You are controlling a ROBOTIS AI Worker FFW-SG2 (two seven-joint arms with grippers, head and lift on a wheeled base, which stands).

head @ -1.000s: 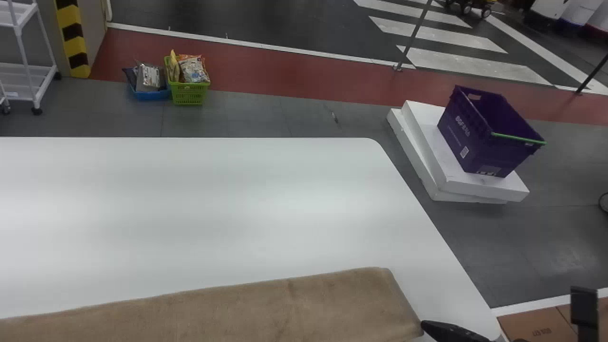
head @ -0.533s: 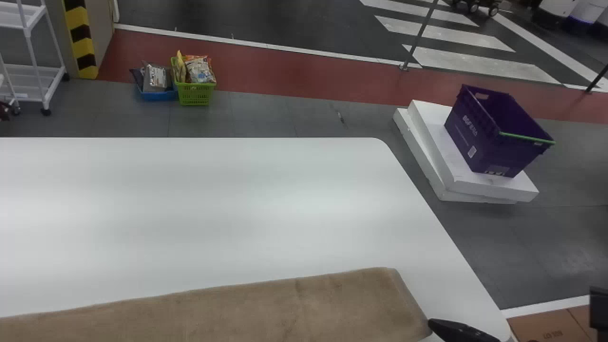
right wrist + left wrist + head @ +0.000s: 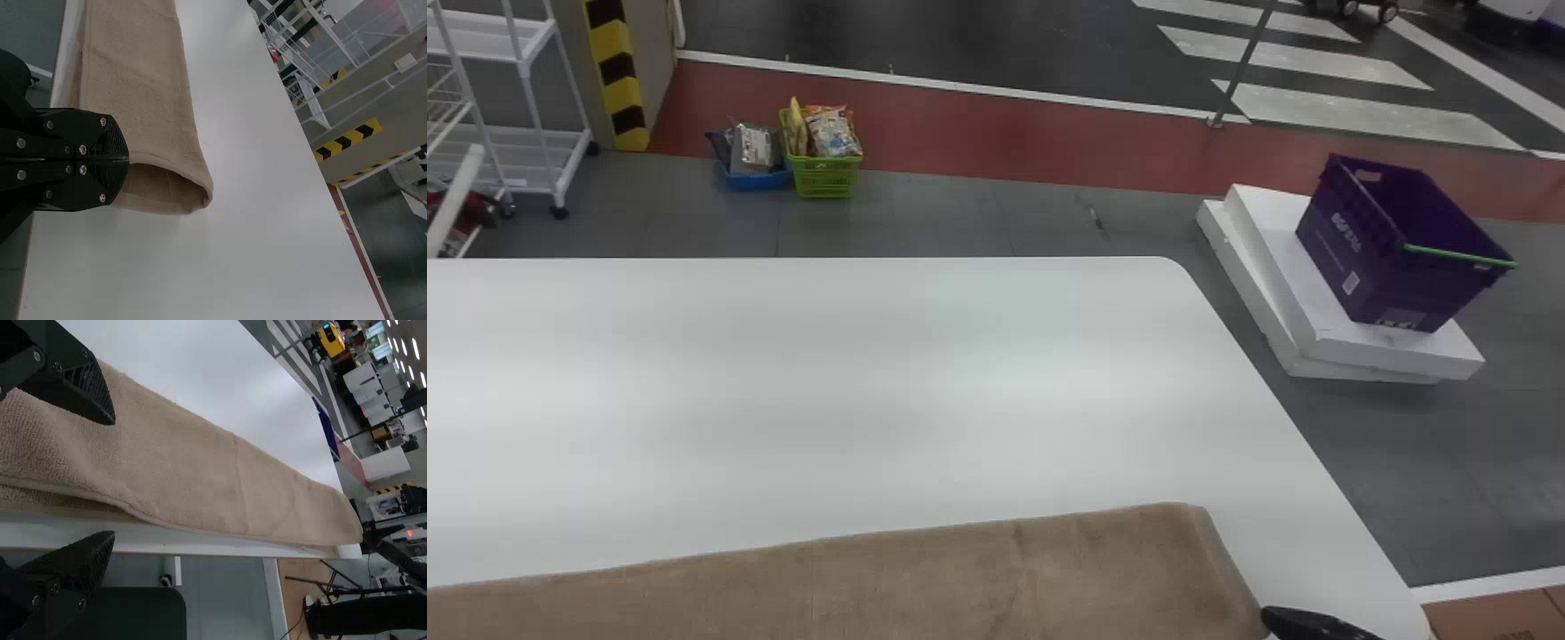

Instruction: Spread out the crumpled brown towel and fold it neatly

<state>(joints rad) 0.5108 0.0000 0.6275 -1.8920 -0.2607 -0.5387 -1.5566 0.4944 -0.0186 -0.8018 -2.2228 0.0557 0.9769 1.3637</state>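
Note:
My right gripper (image 3: 1294, 620) is at the near right corner of the brown towel (image 3: 978, 578), which lies as a long folded strip along the table's near side. In the right wrist view, my right gripper (image 3: 127, 160) has its fingers together on the edge of the towel's top layer (image 3: 140, 73); that end gapes between its layers. In the left wrist view, my left gripper (image 3: 112, 480) stands open by the other part of the towel (image 3: 180, 467), its two fingers wide apart, one over the cloth side and one beyond the table's edge.
The white table (image 3: 827, 382) reaches well beyond the towel. On the floor past it are a purple crate (image 3: 1396, 249) on white slabs (image 3: 1316, 329), a green basket (image 3: 824, 176), a blue basket (image 3: 756, 178) and a white cart (image 3: 534, 160).
The whole head view has shifted, so table, towel and floor objects appear farther right. My right gripper stays at the same towel corner.

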